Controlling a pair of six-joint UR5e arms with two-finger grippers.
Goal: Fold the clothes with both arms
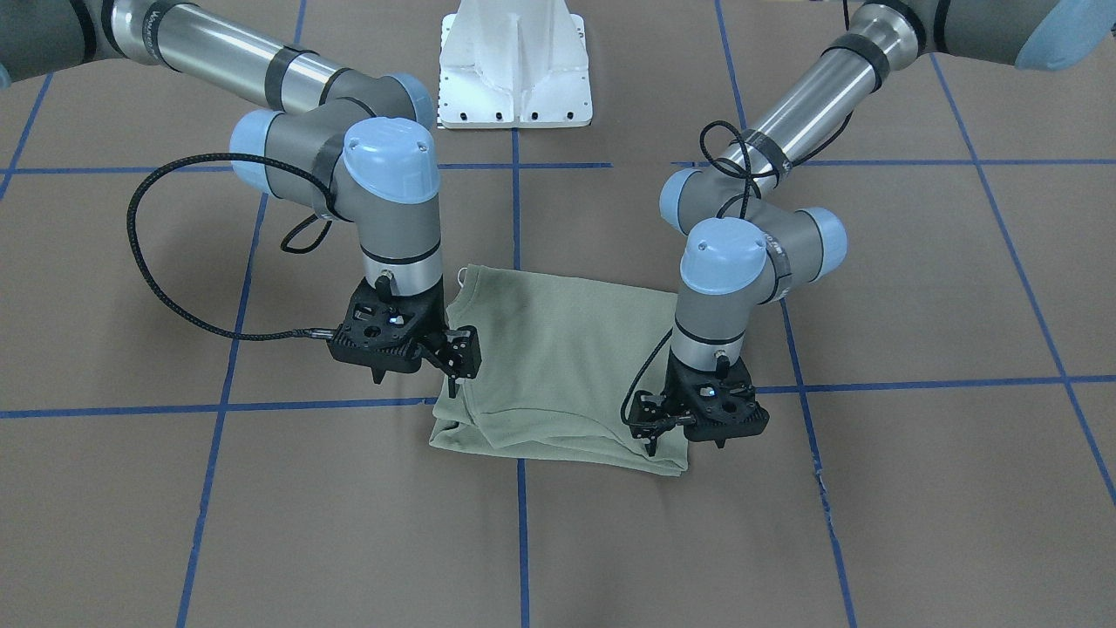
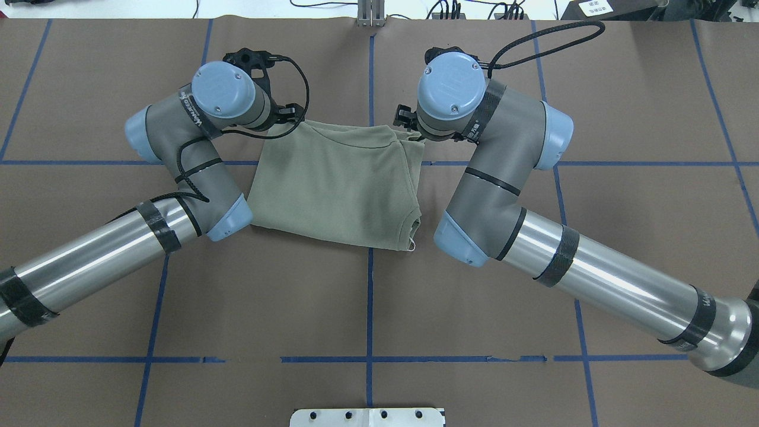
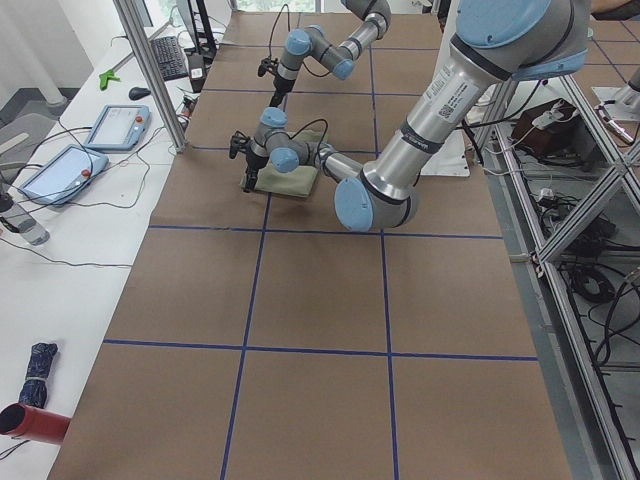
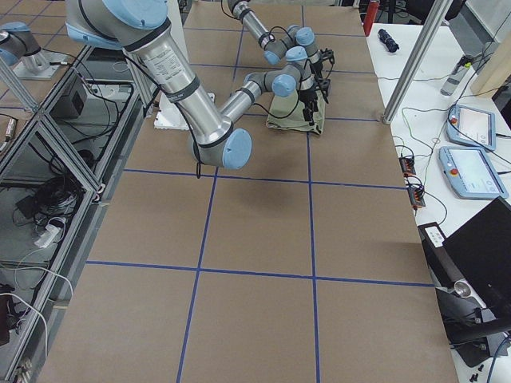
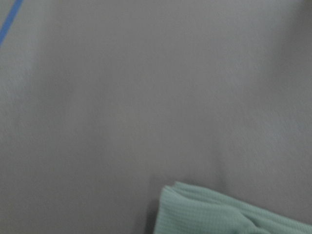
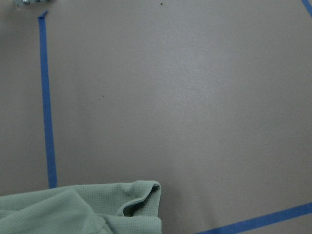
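One sage-green shirt [image 1: 558,349] lies folded to a rough rectangle in the middle of the desk [image 1: 915,523], centre of the front view. Right pincer [image 1: 417,371] at the shirt's left edge there, just below the collar [image 1: 466,283], tips well above the cloth. Left pincer [image 1: 684,433] over the lower-right corner. Both wide open, not gripping fabric. Each wrist view: a shirt corner low in frame, with blue tape lines [image 6: 46,107] in the right one

A folded shirt [image 6: 68,209] corner lies on the blue-taped table [image 6: 195,97].
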